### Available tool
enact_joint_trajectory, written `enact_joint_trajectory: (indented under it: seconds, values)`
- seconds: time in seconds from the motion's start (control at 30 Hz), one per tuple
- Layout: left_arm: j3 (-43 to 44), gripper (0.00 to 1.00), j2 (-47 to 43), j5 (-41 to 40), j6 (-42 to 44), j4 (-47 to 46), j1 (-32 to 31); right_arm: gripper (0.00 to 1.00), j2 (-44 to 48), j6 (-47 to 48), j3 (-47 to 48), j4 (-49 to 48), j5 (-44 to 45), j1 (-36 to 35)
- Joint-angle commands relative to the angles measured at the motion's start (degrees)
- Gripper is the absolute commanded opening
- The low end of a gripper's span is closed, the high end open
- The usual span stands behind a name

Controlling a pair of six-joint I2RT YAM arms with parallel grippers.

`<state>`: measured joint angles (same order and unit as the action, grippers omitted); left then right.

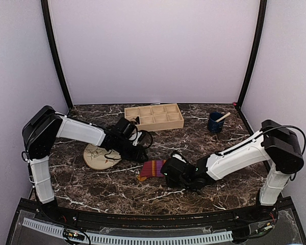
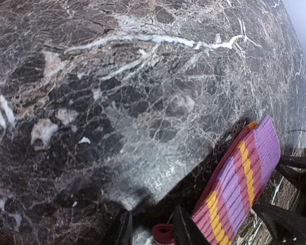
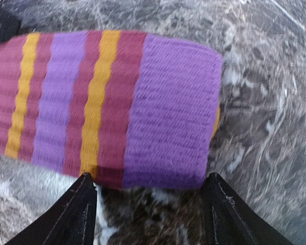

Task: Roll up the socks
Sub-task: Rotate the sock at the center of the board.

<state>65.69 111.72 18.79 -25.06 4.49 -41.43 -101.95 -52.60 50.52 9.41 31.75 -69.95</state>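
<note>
While the striped sock (image 1: pixel 152 168) lies flat and unrolled on the tabletop (image 1: pixel 204 143) in the overhead view, the argyle sock cannot be made out. Left wrist view: my left gripper (image 2: pixel 150 230) has its fingers narrowly apart beside a magenta edge, and I cannot tell whether it grips. Right wrist view: my right gripper (image 3: pixel 150 209) stands spread and empty at the sock's purple end. Rolling, by my judgement, has hardly begun.

The scene is lit softly and evenly from above, only faint shadows being cast, while a pale glare is seen on the table (image 2: pixel 143 158) in the left wrist view, whose edges are bent by the lens, and the sock (image 3: pixel 117 102) is shown slightly blurred up close.
</note>
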Motion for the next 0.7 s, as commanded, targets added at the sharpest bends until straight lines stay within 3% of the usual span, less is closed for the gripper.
enact_joint_trajectory:
  seconds: [0.0, 0.67]
  values:
    - [-3.86, 0.3, -2.8, -1.26, 0.17, 2.24, -1.03, 0.66, -2.91, 4.26, 1.59, -0.83, -1.89, 3.09]
    - [-10.03, 0.3, -9.43, -7.65, -4.06, 6.92, -4.5, 0.66, -10.86, 19.19, 10.54, -5.47, -5.85, 13.25]
